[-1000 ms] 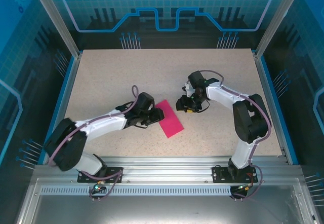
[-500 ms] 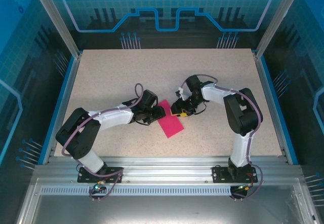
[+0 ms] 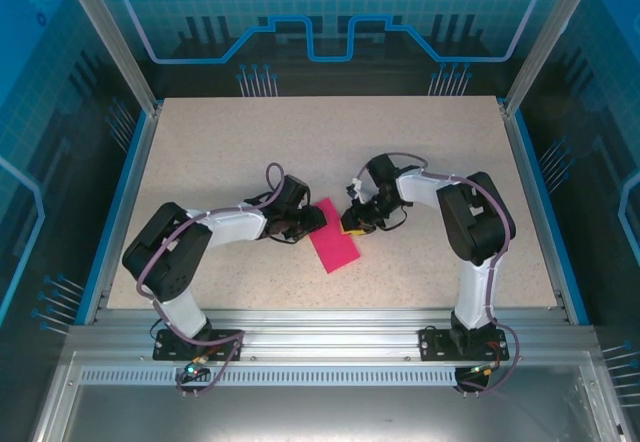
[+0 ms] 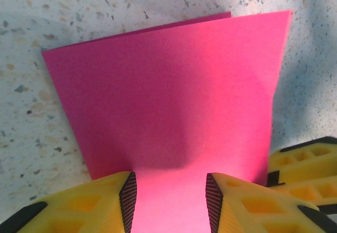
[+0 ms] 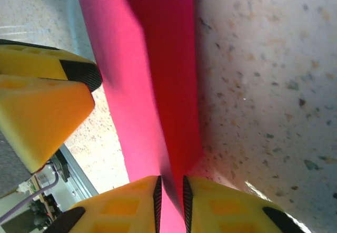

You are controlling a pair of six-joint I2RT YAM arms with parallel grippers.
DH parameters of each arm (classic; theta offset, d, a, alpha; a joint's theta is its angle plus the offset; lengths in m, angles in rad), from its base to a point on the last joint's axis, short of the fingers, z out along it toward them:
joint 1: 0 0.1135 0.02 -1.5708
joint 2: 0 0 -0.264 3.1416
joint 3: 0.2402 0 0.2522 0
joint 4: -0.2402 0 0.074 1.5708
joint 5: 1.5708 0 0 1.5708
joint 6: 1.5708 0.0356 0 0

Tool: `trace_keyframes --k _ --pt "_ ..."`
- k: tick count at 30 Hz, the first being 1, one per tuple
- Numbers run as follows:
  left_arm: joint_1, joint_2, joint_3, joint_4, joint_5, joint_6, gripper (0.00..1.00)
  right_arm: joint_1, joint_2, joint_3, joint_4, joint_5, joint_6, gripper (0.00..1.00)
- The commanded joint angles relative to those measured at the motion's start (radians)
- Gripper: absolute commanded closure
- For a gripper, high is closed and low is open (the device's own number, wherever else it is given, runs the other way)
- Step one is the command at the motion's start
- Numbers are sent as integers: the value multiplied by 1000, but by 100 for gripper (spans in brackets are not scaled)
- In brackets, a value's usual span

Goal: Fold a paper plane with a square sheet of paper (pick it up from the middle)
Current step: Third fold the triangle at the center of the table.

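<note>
- Right pincer (image 5: 171, 191) first: its jaws stand narrow, still closing on one edge of the magenta paper sheet (image 5: 152, 69), which runs up between the pads.
- My left pincer (image 4: 169, 191) stands about half wide, a pad on either side of a strip of the sheet. The paper lies flat across the gap, so I judge it steadied rather than pinched.
- Seen from above, the two pincers meet at the sheet's far end, one on each of its sides.
- The sheet lies slanted on the worktop (image 3: 300, 142), about midway between the left and right edges and nearer the near edge than the far one.
- Progress, as I judge it: the sheet reads as a narrow rectangle, and in the left wrist view a second layer peeks out along its far edge, so the first half fold looks made. No pointed nose, no wings and no centre ridge show, so most of the folding is left.
- Hard to make out: whether my right pincer is closing on one layer or both, how sharp the crease is, and whatever part of the sheet lies under my fingers.
</note>
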Motion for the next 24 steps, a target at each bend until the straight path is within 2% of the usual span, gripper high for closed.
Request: trace_keyframes --k 1,6,14,20,24 --pt "7 35 46 34 39 18 57 -7 -49 -68 65 0 77 82" --pt "8 78 89 37 62 39 58 -8 -118 -162 150 32 177 88" --pt "8 105 126 25 91 86 58 7 -210 -285 285 70 344 88" --pt "-2 -28 33 33 78 176 54 9 -213 -272 292 71 408 85" --pt "-76 -142 -35 -17 21 311 51 9 -197 -247 270 57 408 86"
